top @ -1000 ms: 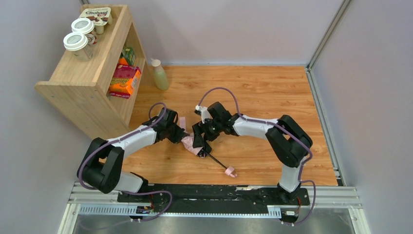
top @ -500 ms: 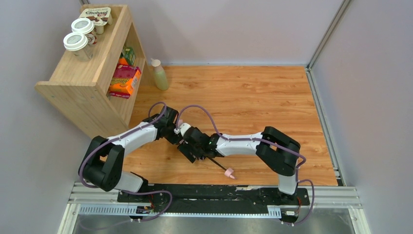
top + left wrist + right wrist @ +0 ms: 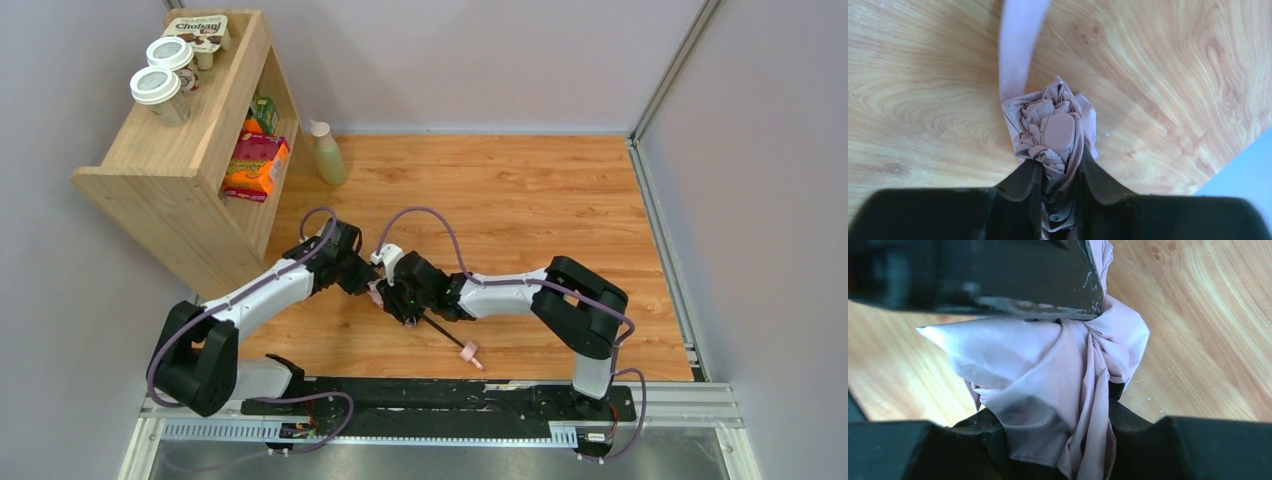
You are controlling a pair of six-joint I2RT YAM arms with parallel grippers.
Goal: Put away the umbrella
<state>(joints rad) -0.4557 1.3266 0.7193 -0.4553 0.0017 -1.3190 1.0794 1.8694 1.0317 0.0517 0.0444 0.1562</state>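
umbrella (image 3: 1058, 135) crumpled matt pink cloth; table (image 3: 923, 75) smooth grained wood.

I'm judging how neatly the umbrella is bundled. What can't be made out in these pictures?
- Top view: the umbrella canopy is almost all hidden beneath the left gripper and right gripper; only shaft and handle show.
- Left wrist view: the pink strap is cut off by the top edge; shaft and handle lie out of frame.
- Right wrist view: a blurred dark body covers the canopy's upper part.
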